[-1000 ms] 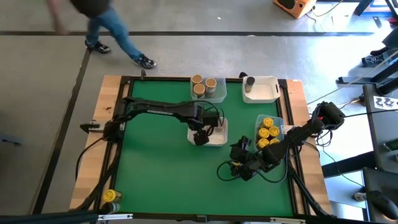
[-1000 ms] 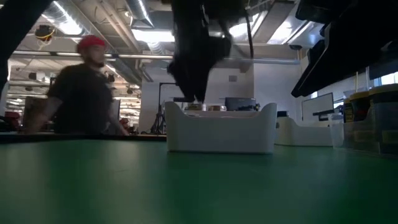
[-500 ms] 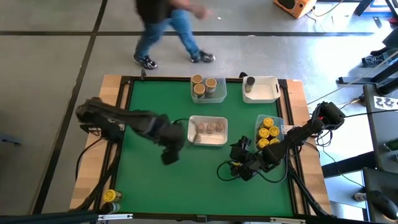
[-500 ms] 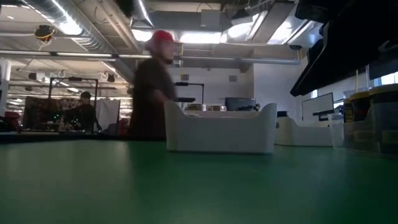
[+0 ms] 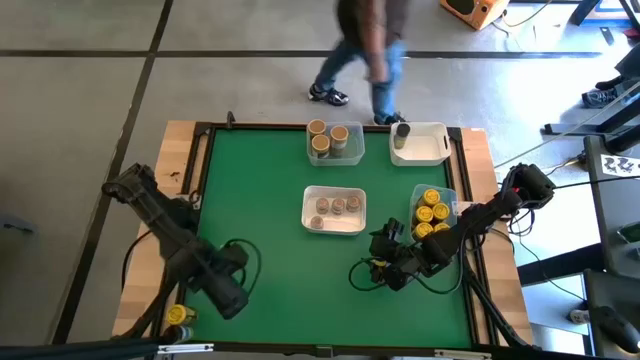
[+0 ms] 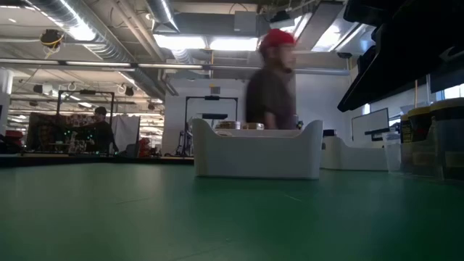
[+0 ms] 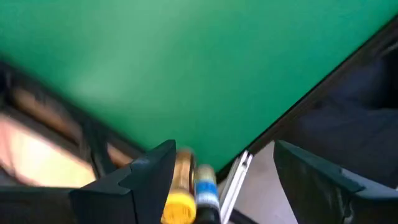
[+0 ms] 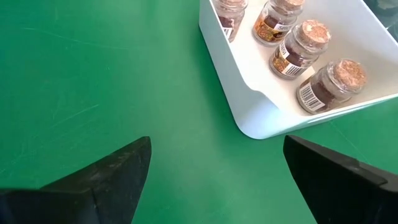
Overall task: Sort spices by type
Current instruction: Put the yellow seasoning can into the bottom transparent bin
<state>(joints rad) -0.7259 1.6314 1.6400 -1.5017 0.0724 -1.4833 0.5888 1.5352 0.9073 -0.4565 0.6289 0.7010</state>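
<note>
At lower left the left gripper, jaws spread and empty, hangs near a stray yellow-lidded spice jar on the mat; fetching it looks next. Centre, the white tray holds cork-topped jars. Lower right, the right gripper waits wide open

The high view looks straight down on the whole green felt table. The low view sits at tabletop level, facing twelve o'clock across to the white rectangular plastic tray, which the right wrist view also frames close, from above. The left wrist view looks closely down on the table's seven o'clock corner.
</note>
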